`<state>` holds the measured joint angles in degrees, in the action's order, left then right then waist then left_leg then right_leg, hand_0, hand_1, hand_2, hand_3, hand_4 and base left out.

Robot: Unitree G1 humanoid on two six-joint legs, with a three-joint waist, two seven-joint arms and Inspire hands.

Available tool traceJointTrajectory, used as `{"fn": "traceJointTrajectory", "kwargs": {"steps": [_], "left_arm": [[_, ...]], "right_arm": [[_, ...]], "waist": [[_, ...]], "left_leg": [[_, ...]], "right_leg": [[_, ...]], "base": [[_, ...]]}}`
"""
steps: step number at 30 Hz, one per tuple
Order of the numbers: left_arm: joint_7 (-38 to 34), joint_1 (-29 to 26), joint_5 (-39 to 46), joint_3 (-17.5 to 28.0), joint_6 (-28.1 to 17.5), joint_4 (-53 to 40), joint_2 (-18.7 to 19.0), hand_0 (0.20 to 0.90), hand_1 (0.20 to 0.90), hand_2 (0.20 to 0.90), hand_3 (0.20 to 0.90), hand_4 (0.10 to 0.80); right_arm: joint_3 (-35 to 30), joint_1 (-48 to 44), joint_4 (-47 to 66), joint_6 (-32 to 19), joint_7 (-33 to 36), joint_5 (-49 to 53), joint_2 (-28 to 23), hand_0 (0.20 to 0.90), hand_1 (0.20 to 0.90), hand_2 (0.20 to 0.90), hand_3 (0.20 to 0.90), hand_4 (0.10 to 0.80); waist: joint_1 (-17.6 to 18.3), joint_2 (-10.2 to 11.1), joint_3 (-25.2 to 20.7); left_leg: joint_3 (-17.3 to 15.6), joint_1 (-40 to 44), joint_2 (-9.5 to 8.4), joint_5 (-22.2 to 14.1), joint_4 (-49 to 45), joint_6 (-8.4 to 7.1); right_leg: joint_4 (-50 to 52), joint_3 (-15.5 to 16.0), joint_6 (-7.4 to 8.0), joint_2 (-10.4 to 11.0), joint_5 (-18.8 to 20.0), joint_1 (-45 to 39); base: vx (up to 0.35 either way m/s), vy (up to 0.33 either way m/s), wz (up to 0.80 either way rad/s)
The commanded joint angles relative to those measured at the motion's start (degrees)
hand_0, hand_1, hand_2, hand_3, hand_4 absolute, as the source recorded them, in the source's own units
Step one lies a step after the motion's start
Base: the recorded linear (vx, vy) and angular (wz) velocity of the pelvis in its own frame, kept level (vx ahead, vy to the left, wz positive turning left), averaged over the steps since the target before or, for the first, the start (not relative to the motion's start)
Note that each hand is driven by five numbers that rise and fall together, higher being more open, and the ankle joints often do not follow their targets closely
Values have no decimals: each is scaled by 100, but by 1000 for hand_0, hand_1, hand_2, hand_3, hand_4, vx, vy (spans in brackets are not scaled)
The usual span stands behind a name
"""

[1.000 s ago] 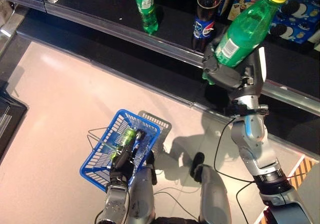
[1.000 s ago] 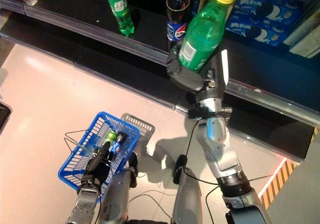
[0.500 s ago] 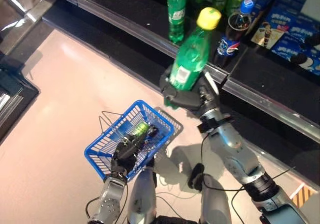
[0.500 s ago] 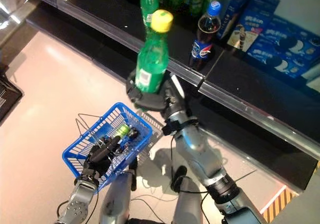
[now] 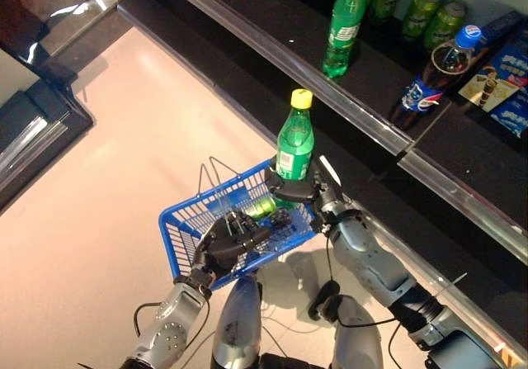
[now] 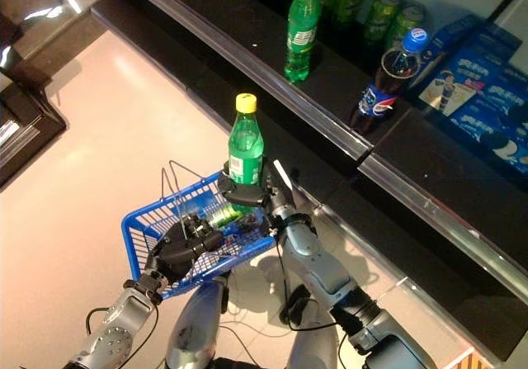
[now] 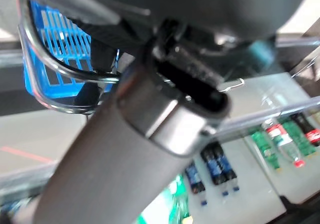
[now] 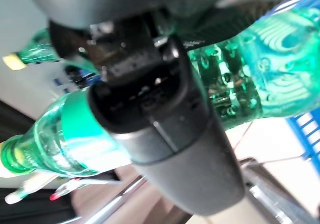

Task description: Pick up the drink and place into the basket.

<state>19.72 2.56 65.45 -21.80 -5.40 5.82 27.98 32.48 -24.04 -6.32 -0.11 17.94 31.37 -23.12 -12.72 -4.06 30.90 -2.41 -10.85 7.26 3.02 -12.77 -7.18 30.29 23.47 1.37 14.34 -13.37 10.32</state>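
The right hand (image 5: 307, 192), fingers wrapped round the green bottle (image 5: 294, 148), has carried it from the shelf down to mid-frame, upright over the blue basket (image 5: 183, 224); the left hand (image 5: 221, 243) grips the basket; release looks next.

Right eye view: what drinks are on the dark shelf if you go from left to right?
Tall green plastic bottle with a yellow cap → green cans at the back → dark cola bottle with a blue cap.
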Motion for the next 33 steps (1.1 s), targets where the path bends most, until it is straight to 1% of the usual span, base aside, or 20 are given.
{"fn": "traceJointTrajectory", "kwargs": {"steps": [1, 2, 7, 10, 13, 18, 20, 23, 24, 25, 27, 28, 30, 31, 32, 33], "left_arm": [[2072, -873, 242, 226, -685, -2793, 34, 300, 300, 300, 200, 100], [2201, -878, 289, 243, -654, -2828, 71, 300, 300, 300, 200, 100], [2401, -911, 402, 267, -559, -2926, 123, 300, 300, 300, 200, 100], [2677, -917, 620, 376, -366, -3036, 120, 300, 300, 300, 200, 100], [3051, -870, 998, 477, 5, -3178, 58, 300, 300, 300, 200, 100], [3105, -907, 937, 460, 195, -3226, -34, 300, 300, 300, 200, 100], [3081, -936, 871, 492, 262, -3235, -57, 300, 300, 300, 200, 100], [3146, -920, 951, 579, 364, -3264, -70, 300, 300, 300, 200, 100], [3144, -909, 954, 606, 400, -3279, -82, 300, 300, 300, 200, 100], [3093, -917, 901, 614, 440, -3309, -104, 300, 300, 300, 200, 100], [3088, -923, 899, 617, 452, -3306, -108, 300, 300, 300, 200, 100], [3081, -956, 914, 622, 499, -3310, -111, 300, 300, 300, 200, 100], [3094, -999, 914, 637, 546, -3311, -106, 300, 300, 300, 200, 100], [3101, -1019, 885, 638, 581, -3309, -112, 300, 300, 300, 200, 100], [3115, -1028, 832, 642, 609, -3309, -123, 300, 300, 300, 200, 100], [3126, -1024, 814, 646, 616, -3316, -112, 300, 300, 300, 200, 100]], "right_arm": [[-46, -1142, 633, -687, 41, -541, 314, 300, 300, 300, 200, 100], [-60, -1151, 491, -663, 78, -592, 309, 300, 300, 300, 200, 100], [-93, -1117, 29, -619, 205, -690, 350, 300, 300, 300, 200, 100], [-172, -1064, -427, -596, 211, -714, 418, 300, 300, 300, 200, 100], [-183, -1033, -934, -582, 177, -667, 478, 300, 300, 300, 200, 100], [-137, -1077, -1462, -531, 226, -554, 586, 300, 300, 300, 200, 100], [-148, -1081, -1891, -544, 192, -426, 614, 300, 300, 300, 200, 100], [-114, -976, -2264, -423, 101, -436, 625, 300, 300, 300, 200, 100], [-97, -948, -2360, -371, 61, -504, 623, 300, 300, 300, 200, 100], [-27, -928, -2521, -197, -69, -676, 624, 300, 300, 300, 200, 100], [-13, -927, -2554, -134, -97, -753, 619, 300, 300, 300, 200, 100], [129, -917, -2789, 49, -324, -934, 614, 300, 300, 300, 200, 100], [251, -962, -3074, 237, -746, -1155, 575, 300, 300, 300, 200, 100], [335, -993, -3245, 226, -872, -1318, 556, 300, 300, 300, 200, 100], [439, -1030, -3344, 334, -1087, -1576, 520, 300, 300, 300, 200, 100], [503, -1052, -3385, 315, -1137, -1629, 487, 300, 300, 300, 200, 100]], "waist": [[15, -91, -555], [-1, -103, -561], [-46, -126, -573], [-101, -138, -561], [-161, -164, -571], [-219, -194, -569], [-251, -209, -574], [-282, -222, -576], [-291, -225, -578], [-312, -216, -575], [-316, -213, -574], [-347, -197, -581], [-386, -184, -575], [-415, -175, -572], [-443, -167, -566], [-460, -162, -562]], "left_leg": [[132, 36, 38, 419, -752, 43], [138, 48, 30, 424, -735, 39], [146, 60, -9, 382, -719, 46], [170, 49, -35, 338, -737, 50], [217, 38, -64, 355, -710, 37], [250, 19, -98, 347, -686, 41], [263, 0, -119, 321, -657, 51], [285, -27, -129, 310, -633, 51], [294, -26, -133, 312, -616, 48], [315, -34, -145, 296, -603, 53], [320, -37, -151, 289, -601, 56], [331, -45, -161, 260, -575, 65], [351, -71, -164, 254, -559, 65], [370, -83, -169, 251, -546, 66], [395, -95, -178, 245, -532, 70], [406, -99, -183, 237, -528, 76]], "right_leg": [[-1120, -35, 51, 33, 849, -857], [-1126, -15, 56, 44, 852, -871], [-1115, 44, 75, 100, 854, -891], [-1079, 84, 81, 140, 838, -877], [-1111, 124, 79, 137, 845, -893], [-1128, 164, 78, 147, 859, -896], [-1131, 185, 80, 154, 862, -880], [-1119, 207, 81, 157, 862, -848], [-1124, 210, 85, 154, 864, -845], [-1133, 221, 91, 156, 871, -838], [-1134, 221, 93, 157, 874, -836], [-1146, 237, 102, 161, 886, -819], [-1145, 264, 106, 164, 890, -795], [-1149, 282, 106, 159, 892, -791], [-1157, 300, 106, 153, 896, -791], [-1155, 311, 105, 153, 899, -789]], "base": [[54, 12, 20], [38, 10, 14], [22, 7, 13], [1, -2, 8], [5, -6, 8], [-5, -3, 1], [-37, -15, 4], [-32, -12, 8], [-24, -16, 5], [-18, -14, 4], [-19, -20, 4], [-35, -34, 4], [-44, -43, 5], [-39, -53, 6], [-27, -50, 8], [-17, -37, 10]]}}
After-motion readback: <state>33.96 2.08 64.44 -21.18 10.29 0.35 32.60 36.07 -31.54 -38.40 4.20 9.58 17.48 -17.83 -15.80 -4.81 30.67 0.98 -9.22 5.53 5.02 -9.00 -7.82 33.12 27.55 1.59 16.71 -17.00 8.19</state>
